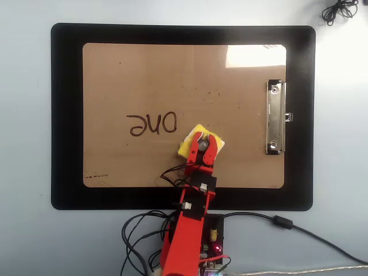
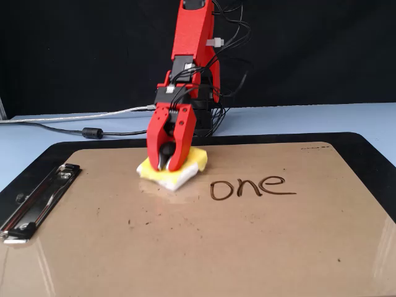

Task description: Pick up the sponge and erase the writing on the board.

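The brown board lies on a black mat. Dark writing reading "one" remains near its middle. The yellow sponge rests flat on the board, just right of the writing in the overhead view and left of it in the fixed view. My red gripper stands over the sponge, shut on the black knob in its centre. The sponge does not touch the letters.
A silver clip sits on the board's short edge. The black mat surrounds the board. The arm's base with cables stands at the mat's near edge in the overhead view. A cable bundle lies at the top right.
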### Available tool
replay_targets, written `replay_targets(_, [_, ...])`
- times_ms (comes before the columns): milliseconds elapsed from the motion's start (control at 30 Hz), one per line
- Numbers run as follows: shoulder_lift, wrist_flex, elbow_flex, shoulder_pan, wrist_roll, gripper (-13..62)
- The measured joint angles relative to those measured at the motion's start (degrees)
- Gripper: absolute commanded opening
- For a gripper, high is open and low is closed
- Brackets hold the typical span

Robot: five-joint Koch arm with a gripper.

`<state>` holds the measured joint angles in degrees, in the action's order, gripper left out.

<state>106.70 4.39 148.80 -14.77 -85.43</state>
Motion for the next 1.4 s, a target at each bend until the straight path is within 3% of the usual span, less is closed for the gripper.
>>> replay_targets(67, [7.29,-0.79,5.19,-0.79,0.18,-8.1])
replay_targets(200, [8.00,-1.14,5.19,-0.44,0.35,-8.1])
replay_targets(433, [-12.92,-1.05,-17.58,13.89,-3.25,-8.1])
replay_targets(533, [-15.29,-1.05,-20.48,17.05,-7.91,-8.1])
replay_targets(800, [-2.64,0.62,-3.08,22.59,-10.11,-8.1])
replay_targets(900, [-3.16,0.53,-3.96,22.85,-10.02,-8.1])
replay_targets(1000, [-12.30,0.44,-14.24,24.08,-10.02,-8.1])
replay_targets(1100, [-28.39,2.46,-30.59,25.40,-10.63,-8.1])
replay_targets(1200, [-34.98,5.89,-34.28,25.84,-10.72,-8.1])
replay_targets(1267, [-32.34,6.77,-29.36,25.93,-10.63,-8.1])
replay_targets(1400, [-13.62,8.79,-6.50,25.75,-10.63,-8.1])
